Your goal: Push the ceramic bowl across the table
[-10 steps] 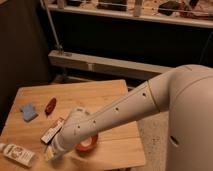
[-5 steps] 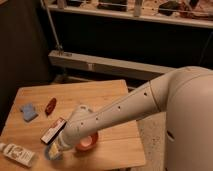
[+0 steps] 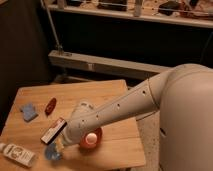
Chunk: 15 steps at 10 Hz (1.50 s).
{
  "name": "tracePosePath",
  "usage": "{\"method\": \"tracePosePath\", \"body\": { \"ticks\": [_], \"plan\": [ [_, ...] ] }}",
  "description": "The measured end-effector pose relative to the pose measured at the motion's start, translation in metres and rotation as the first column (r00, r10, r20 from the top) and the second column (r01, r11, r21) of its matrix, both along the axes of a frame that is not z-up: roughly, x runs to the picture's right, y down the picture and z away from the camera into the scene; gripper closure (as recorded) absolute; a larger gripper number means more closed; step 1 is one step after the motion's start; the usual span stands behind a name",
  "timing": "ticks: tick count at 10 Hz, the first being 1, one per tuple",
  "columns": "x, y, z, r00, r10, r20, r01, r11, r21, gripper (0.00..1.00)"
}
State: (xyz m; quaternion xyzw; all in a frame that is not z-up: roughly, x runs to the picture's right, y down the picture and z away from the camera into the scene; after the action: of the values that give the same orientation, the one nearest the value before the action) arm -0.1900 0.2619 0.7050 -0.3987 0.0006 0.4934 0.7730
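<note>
The ceramic bowl (image 3: 91, 139) is glossy reddish-orange and sits near the front edge of the light wooden table (image 3: 95, 95), partly covered by my white arm. My gripper (image 3: 59, 146) is at the end of the arm, low over the front left of the table. It is just left of the bowl and right above a small blue cup (image 3: 52, 153). The arm reaches in from the right across the tabletop and hides the bowl's upper left part.
A small red elongated object (image 3: 50, 105) and a blue pad (image 3: 29, 112) lie at the table's left. A red, white and black box (image 3: 52, 131) lies by my wrist. A white bottle (image 3: 17, 154) lies at the front left corner. A metal rail and shelf stand behind.
My arm has shifted only slightly near the front left of the table. The bowl has shifted a little to the right and back from the front edge.
</note>
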Motion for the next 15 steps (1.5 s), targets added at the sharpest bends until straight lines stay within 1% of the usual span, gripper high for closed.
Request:
{"method": "tracePosePath", "body": {
  "ticks": [2, 4, 5, 7, 8, 9, 10, 11, 13, 14, 15],
  "plan": [
    [0.012, -0.007, 0.010, 0.999, 0.001, -0.036, -0.001, 0.9999, 0.013, 0.35],
    [0.026, -0.017, 0.011, 0.997, 0.012, -0.074, -0.010, 0.9994, 0.032, 0.35],
    [0.037, -0.023, 0.009, 0.995, 0.020, -0.102, -0.015, 0.9989, 0.044, 0.35],
    [0.063, -0.031, 0.006, 0.985, 0.043, -0.166, -0.033, 0.9978, 0.057, 0.35],
    [0.080, -0.035, 0.004, 0.976, 0.058, -0.212, -0.045, 0.9970, 0.062, 0.35],
    [0.083, -0.035, 0.002, 0.972, 0.061, -0.225, -0.048, 0.9968, 0.064, 0.35],
    [0.085, -0.034, -0.001, 0.969, 0.061, -0.239, -0.048, 0.9969, 0.062, 0.35],
    [0.081, -0.032, -0.004, 0.969, 0.055, -0.241, -0.042, 0.9974, 0.059, 0.35],
    [0.066, -0.028, -0.009, 0.972, 0.036, -0.231, -0.024, 0.9983, 0.052, 0.36],
    [0.056, -0.027, -0.011, 0.975, 0.023, -0.223, -0.012, 0.9985, 0.053, 0.41],
    [0.046, -0.026, -0.012, 0.976, 0.008, -0.217, 0.004, 0.9986, 0.054, 0.54]
  ]
}}
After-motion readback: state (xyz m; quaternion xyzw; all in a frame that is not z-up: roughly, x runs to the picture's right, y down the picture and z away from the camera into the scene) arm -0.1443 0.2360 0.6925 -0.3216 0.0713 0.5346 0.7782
